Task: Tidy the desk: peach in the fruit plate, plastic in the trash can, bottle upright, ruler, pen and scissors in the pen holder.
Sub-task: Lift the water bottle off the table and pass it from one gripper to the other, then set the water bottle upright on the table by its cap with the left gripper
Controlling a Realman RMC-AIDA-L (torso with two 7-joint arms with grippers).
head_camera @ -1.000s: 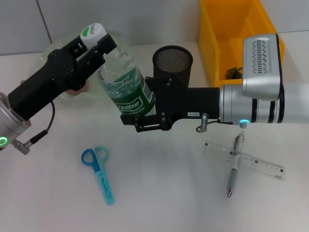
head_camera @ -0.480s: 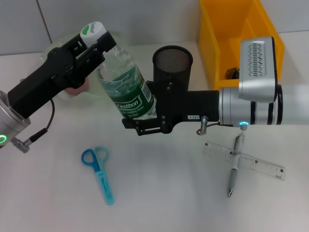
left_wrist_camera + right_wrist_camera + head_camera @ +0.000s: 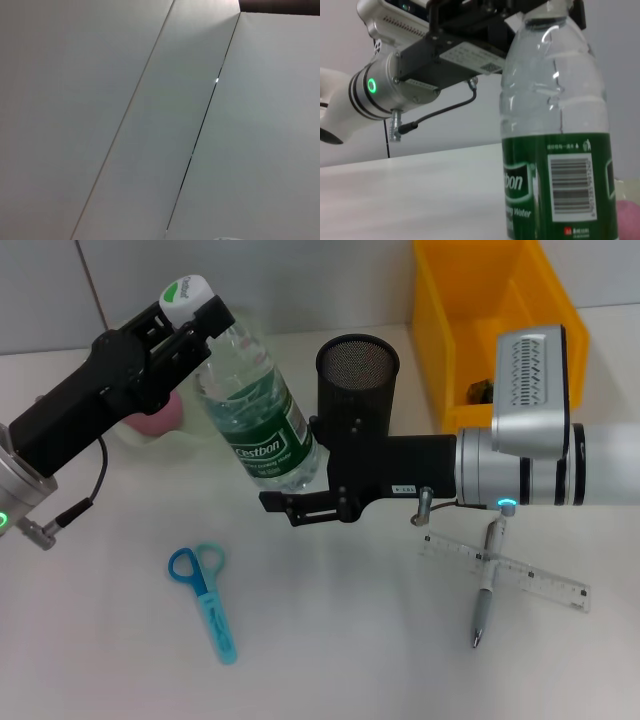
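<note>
A clear water bottle with a green label is held tilted above the table, its base beside the black mesh pen holder. My left gripper is shut on its white-and-green cap. My right gripper is open just in front of the bottle's base, apart from it. The right wrist view shows the bottle close up, with the left gripper on its top. Blue scissors lie front left. A pen lies across a clear ruler at the front right. A pink peach sits on the pale green plate.
A yellow bin stands at the back right with a crumpled piece of plastic inside. My right arm stretches across the table's middle, above the ruler and pen. The left wrist view shows only grey wall panels.
The left gripper has lifted the bottle's top up and back, so the bottle is more upright. The right gripper has slipped a little down, off the bottle's lower body.
</note>
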